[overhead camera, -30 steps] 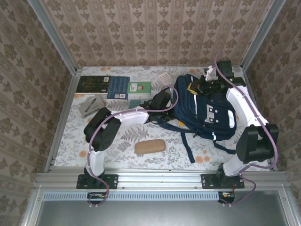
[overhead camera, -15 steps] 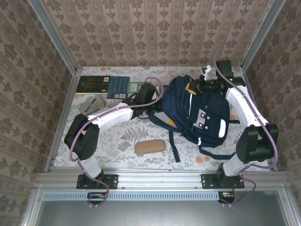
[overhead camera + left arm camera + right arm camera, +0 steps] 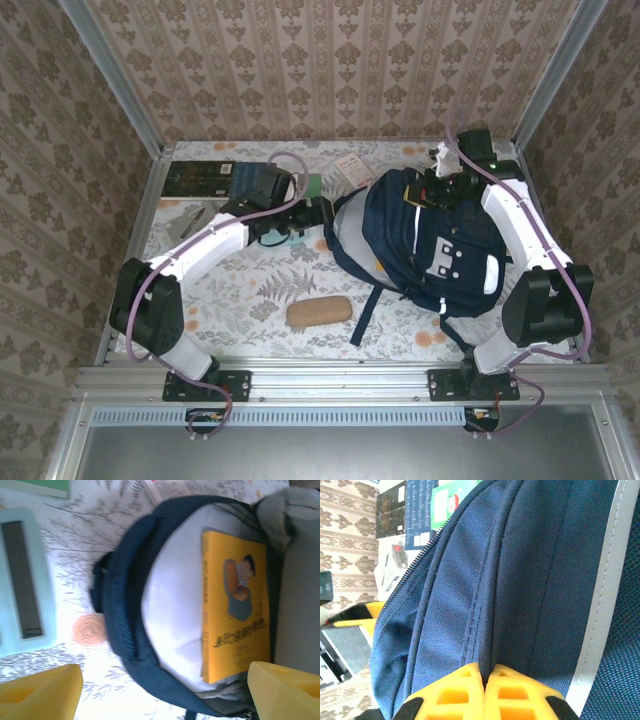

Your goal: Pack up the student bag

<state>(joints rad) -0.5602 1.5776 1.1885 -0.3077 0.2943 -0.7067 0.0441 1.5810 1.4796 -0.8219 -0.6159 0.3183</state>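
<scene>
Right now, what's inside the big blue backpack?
The student bag gapes open. Inside lies a yellow book against the pale lining. Anything deeper down is covered by the bag's fabric.

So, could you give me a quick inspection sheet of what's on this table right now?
Surface: table with a leaf-patterned covering.
Job's things: student bag lying with its top open, a yellow book inside.
Clutter: brown case near the front; books and a booklet along the back; pale blue device near the bag's mouth.
Hands: left hand open at the bag's mouth, holding nothing; right hand shut on the bag's fabric.
Cables: purple cables run along both arms; no snag seen.
Surroundings: wallpapered walls, metal frame.
</scene>
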